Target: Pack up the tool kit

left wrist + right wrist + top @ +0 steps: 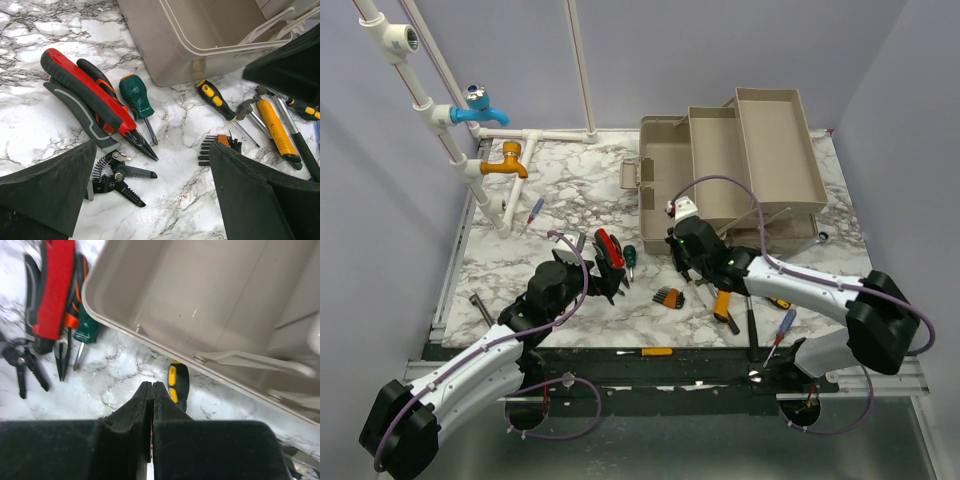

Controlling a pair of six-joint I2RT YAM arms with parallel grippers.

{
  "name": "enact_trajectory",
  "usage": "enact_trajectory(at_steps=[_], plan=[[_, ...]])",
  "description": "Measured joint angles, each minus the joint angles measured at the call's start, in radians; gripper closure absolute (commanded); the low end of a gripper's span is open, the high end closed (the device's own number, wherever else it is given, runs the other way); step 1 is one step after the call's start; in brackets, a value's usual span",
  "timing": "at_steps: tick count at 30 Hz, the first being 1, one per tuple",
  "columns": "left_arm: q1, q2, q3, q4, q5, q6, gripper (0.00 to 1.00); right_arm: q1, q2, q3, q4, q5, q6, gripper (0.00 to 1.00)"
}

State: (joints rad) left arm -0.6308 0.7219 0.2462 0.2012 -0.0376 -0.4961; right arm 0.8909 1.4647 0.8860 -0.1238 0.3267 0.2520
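I see a marbled bench [570, 180] between lilac walls [720, 50], my left tool [155, 200] spread wide near the red pliers [85, 92], my right tool [151, 388] pinched shut beside the toolbox [210, 300].

In the top view, the widest stretch of bare marble tabletop [585, 185] is in the upper centre, between the white pipes [485, 190] at the left and the toolbox [665, 165] at the right. The middle of the frame is crowded: red pliers [608, 245], a green screwdriver [629, 258], hex keys [667, 297] and a yellow-handled tool [723, 305] lie close together between the 2 arms.

In the left wrist view, the left gripper [152, 150] is spread wide. A wire stripper [120, 177] lies in its gap, with bare marble at lower centre.

In the right wrist view, the right gripper [151, 386], fingers pressed together, points at the toolbox rim close ahead. A yellow-black screwdriver [176, 385] lies just beside its tip.
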Motion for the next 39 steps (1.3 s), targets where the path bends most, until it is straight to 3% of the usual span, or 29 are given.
enact_trajectory(at_steps=[9, 17, 21, 26, 34, 38, 39], plan=[[0.0, -0.014, -0.001, 0.0, -0.002, 0.0, 0.01, 0.0, -0.263, -0.063, 0.084, 0.046, -0.01, 0.99], [0.0, -0.027, -0.002, -0.001, -0.012, 0.0, 0.01, 0.0, -0.304, -0.037, 0.13, 0.179, -0.011, 0.99], [0.0, -0.061, -0.019, 0.0, -0.021, 0.0, 0.02, 0.0, -0.238, 0.089, 0.118, 0.304, -0.046, 0.99], [0.0, -0.068, -0.026, 0.001, -0.024, -0.001, 0.02, -0.057, -0.079, 0.375, 0.056, 0.432, -0.09, 0.99], [0.0, -0.058, -0.026, 0.004, -0.024, 0.0, 0.02, -0.282, 0.117, 0.641, -0.095, 0.451, -0.077, 0.99], [0.0, -0.052, -0.026, 0.006, -0.024, 0.0, 0.02, -0.364, 0.197, 0.705, -0.18, 0.376, -0.029, 0.99], [0.0, -0.051, -0.026, 0.007, -0.024, 0.0, 0.02, -0.378, 0.209, 0.71, -0.202, 0.347, -0.015, 0.94]])
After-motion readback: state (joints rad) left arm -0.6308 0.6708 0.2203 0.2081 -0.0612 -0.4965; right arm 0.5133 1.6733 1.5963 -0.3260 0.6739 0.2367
